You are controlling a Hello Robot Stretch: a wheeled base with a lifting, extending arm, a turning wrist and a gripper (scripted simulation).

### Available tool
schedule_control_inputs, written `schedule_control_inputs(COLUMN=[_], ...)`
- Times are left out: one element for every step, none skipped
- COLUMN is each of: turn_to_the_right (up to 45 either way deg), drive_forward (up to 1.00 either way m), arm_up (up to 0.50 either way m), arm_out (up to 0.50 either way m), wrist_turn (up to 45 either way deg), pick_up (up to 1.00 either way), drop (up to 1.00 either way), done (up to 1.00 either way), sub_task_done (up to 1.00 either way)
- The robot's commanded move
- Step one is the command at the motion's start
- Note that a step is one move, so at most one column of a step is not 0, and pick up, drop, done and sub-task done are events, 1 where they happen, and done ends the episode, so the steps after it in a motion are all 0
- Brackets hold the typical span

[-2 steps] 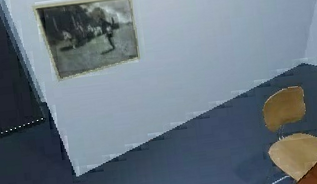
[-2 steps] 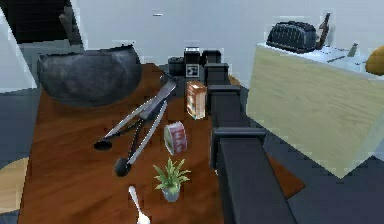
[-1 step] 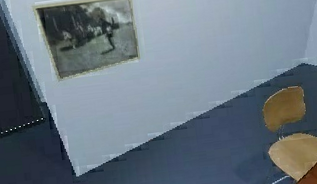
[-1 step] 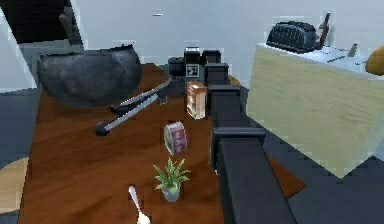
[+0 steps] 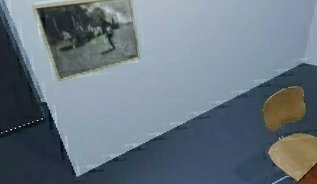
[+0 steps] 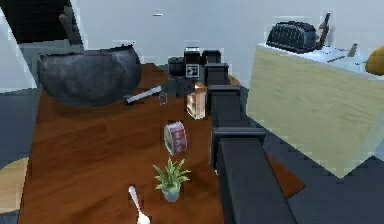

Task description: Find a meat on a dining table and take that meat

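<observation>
Well, my gripper (image 6: 182,78) sat near a brownish lump (image 6: 198,102) on the table (image 6: 80,150); couldn't tell its grip. Risk was nudging the lump away.

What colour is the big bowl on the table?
The big bowl is dark grey, almost black. The arm side view shows it best.

Glossy wood table (image 6: 70,140) w/ matt grey bowl (image 6: 90,72), 1 wood chair (image 5: 299,151).

wall (image 5: 210,33): pale, hung with a framed picture (image 5: 87,35) | floor (image 5: 173,144): dark blue | wooden chair (image 5: 294,129) set at dining table (image 6: 70,150) | pale cabinet (image 6: 300,110) set beside it
</observation>
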Motion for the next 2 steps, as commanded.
schedule_control_inputs(turn_to_the_right=[0.0,0.0], drive_forward=[0.00,0.00], arm_up=[0.00,-0.30], arm_out=[0.00,0.00], wrist_turn=[27.0,0.0], pick_up=[0.00,0.00], drop=[0.00,0.00], done=[0.00,0.00], sub_task_done=[0.00,0.00])
